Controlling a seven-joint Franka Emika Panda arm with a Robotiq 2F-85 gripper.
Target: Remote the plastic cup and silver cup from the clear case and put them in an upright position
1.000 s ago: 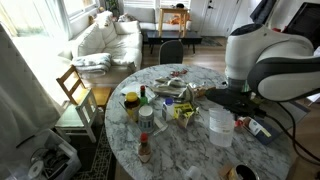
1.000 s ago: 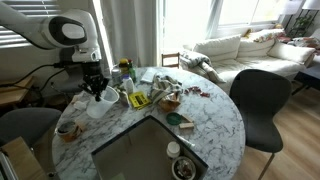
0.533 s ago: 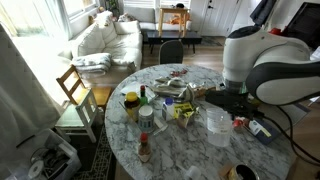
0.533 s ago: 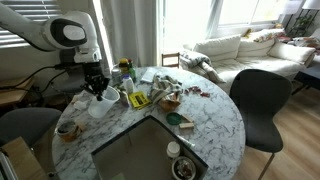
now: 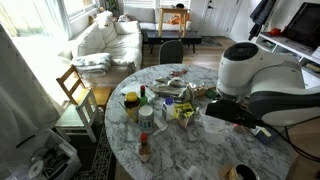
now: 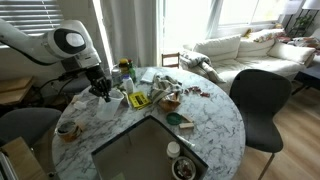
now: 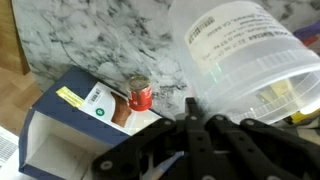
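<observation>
**Q:** What has changed in the last second?

**A:** The arm has dropped and leaned out over the desk [image 7: 85, 35] at the edge beside its base. The tool [image 6: 103, 88] now sits lower, against the tub [image 7: 238, 55]. A second ago the tub already hung tilted from the tool. In the wrist view it now looks tipped, mouth turned sideways.

**Q:** State of the tool?

**A:** Nearly shut, most likely on the tub's rim. One dark finger [image 7: 189, 104] rises beside the tub wall, and the other is hidden. The pictures show a clamp on the rim, not a clear gap.

**Q:** Where is the silver cup?

**A:** Not identifiable. The cloudy tub wall hides what is inside, and no cup stands on the bare desk beside it.

**Q:** Failure modes from here?

**A:**
1. Thin plastic flexes, so a hold on the rim may slip and drop the tub.
2. More tipping could spill a cup over the near edge.
3. The blue box [image 7: 70, 125] and small red bottle [image 7: 140, 95] sit just beside the tool, so a sideways sweep would knock them.
</observation>
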